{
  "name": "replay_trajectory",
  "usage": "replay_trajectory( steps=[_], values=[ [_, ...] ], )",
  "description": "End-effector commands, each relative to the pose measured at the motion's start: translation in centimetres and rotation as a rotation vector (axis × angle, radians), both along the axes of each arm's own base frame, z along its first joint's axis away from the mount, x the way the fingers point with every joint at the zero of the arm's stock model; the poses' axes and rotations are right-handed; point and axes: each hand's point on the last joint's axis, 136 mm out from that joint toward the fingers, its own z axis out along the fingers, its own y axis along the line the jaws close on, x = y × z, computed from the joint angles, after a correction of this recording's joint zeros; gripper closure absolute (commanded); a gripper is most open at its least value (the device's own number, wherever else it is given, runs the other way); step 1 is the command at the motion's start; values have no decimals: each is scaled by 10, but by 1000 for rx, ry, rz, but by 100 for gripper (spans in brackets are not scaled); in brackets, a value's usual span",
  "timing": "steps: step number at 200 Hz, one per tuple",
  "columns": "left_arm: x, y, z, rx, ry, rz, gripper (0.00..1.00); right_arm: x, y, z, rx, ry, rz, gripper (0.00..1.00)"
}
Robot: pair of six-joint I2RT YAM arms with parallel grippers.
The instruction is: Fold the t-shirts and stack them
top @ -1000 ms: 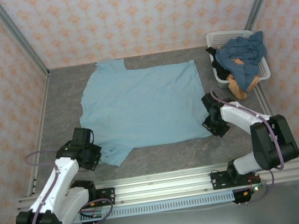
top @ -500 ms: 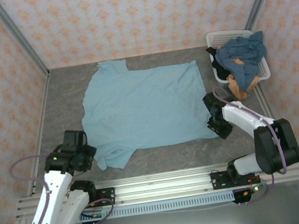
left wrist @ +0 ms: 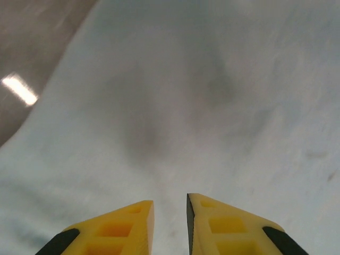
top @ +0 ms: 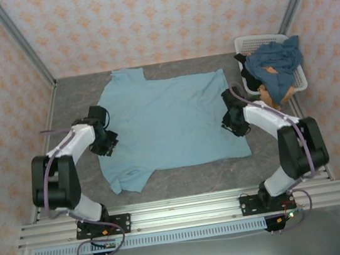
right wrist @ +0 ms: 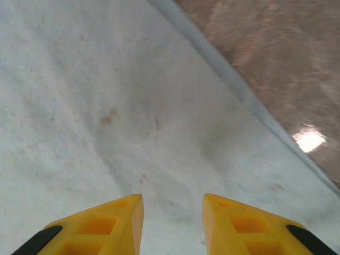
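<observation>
Sky-blue t-shirt (top: 169,121) lay flat at frame centre, long axis left-to-right. Left gripper (top: 109,142) over its left edge, jaws narrowly parted, empty. Right gripper (top: 229,122) over its right edge, jaws wider apart, empty. Cloth lay inward of both. Slate-blue t-shirt (top: 274,56) and orange-tan t-shirt (top: 277,94) heaped in basket (top: 244,44), upper right.

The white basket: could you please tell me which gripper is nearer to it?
Right. The right gripper is at the light-blue t-shirt's right edge, just in front of the basket; the left gripper is at the shirt's left edge, on the opposite side.
</observation>
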Motion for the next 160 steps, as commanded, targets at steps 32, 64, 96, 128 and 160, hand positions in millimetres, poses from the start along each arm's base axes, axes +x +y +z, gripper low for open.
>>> replay_trajectory(
  steps=[32,64,96,128,160],
  values=[
    [23,30,-27,2,67,-58,78,28,18,-30,15,111,30,64],
    [41,44,-52,-23,136,-66,81,48,22,-46,-9,189,10,63],
    [83,56,-53,-27,112,-98,81,82,29,-55,-20,216,10,62],
    [133,73,-22,53,35,-165,78,124,37,-50,-29,183,31,59],
    [134,86,38,183,-45,-217,60,136,35,-12,-46,99,46,48]
  ],
)
